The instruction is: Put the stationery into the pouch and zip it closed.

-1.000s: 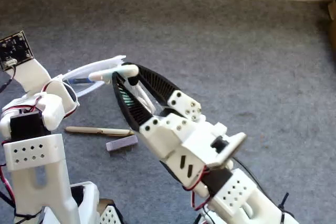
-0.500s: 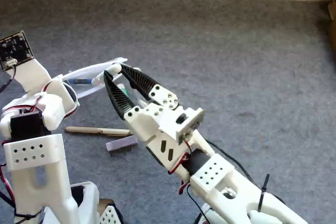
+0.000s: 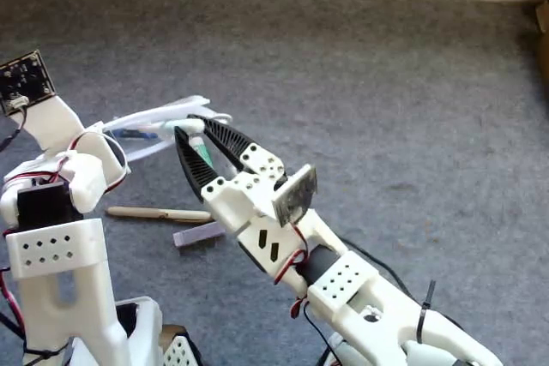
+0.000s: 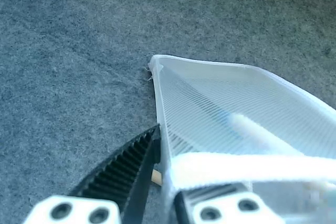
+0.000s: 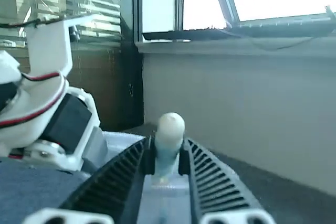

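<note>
The translucent mesh pouch (image 3: pixel 159 122) hangs above the carpet at the left, and my left gripper (image 4: pixel 164 150) is shut on its edge (image 4: pixel 168 103). My right gripper (image 3: pixel 192 128) is at the pouch's mouth, opening around a marker with a white cap and a green body (image 3: pixel 202 152). The right wrist view shows that marker (image 5: pixel 168 137) upright between the black fingers (image 5: pixel 123 174). A pale, blurred stick shape (image 4: pixel 254 132) shows through the mesh. A beige pen (image 3: pixel 163 213) and a lilac eraser (image 3: pixel 199 234) lie on the grey carpet below the pouch.
The left arm's white body (image 3: pixel 60 237) stands close to the pen and eraser. Grey carpet (image 3: pixel 412 83) stretches open to the right and back. A pale wall runs along the far edge.
My right wrist has rolled and the arm has shifted slightly left, so the marker now sits lengthwise between the fingers at the pouch mouth. The pouch's upper edge has hardly moved.
</note>
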Controlling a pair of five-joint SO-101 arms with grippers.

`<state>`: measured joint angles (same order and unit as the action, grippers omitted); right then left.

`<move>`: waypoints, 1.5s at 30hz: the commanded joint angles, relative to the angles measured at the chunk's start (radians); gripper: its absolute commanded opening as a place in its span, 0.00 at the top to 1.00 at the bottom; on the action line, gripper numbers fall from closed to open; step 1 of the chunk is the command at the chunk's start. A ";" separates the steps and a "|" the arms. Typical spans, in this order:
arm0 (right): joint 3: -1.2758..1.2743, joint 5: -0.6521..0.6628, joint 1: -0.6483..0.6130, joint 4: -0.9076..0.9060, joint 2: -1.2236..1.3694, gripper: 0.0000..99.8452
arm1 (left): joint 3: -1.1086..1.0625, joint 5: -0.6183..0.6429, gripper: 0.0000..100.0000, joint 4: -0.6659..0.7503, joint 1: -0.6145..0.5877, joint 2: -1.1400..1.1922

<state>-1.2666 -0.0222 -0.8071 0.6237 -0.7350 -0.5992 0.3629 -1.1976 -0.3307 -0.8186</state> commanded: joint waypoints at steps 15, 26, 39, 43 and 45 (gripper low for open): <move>0.102 -0.107 0.015 -0.286 -0.093 0.85 | 0.025 -0.012 0.99 0.000 0.018 -0.033; 0.246 -0.110 0.102 -0.851 -0.386 0.85 | 0.031 -0.009 0.99 0.000 -0.074 -0.035; 0.341 -0.106 0.140 -0.993 -0.165 0.85 | 0.070 -0.008 0.99 -0.006 -0.248 -0.035; 0.455 -0.106 0.140 -1.000 0.065 0.85 | 0.071 -0.006 0.99 0.000 -0.308 -0.035; 0.513 -0.106 0.139 -1.024 0.174 0.85 | 0.071 -0.006 0.99 0.000 -0.328 -0.035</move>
<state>-0.8692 -0.1235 -0.6797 -0.3736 -0.6981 -0.5992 0.3613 -1.1976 -0.6022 -0.8186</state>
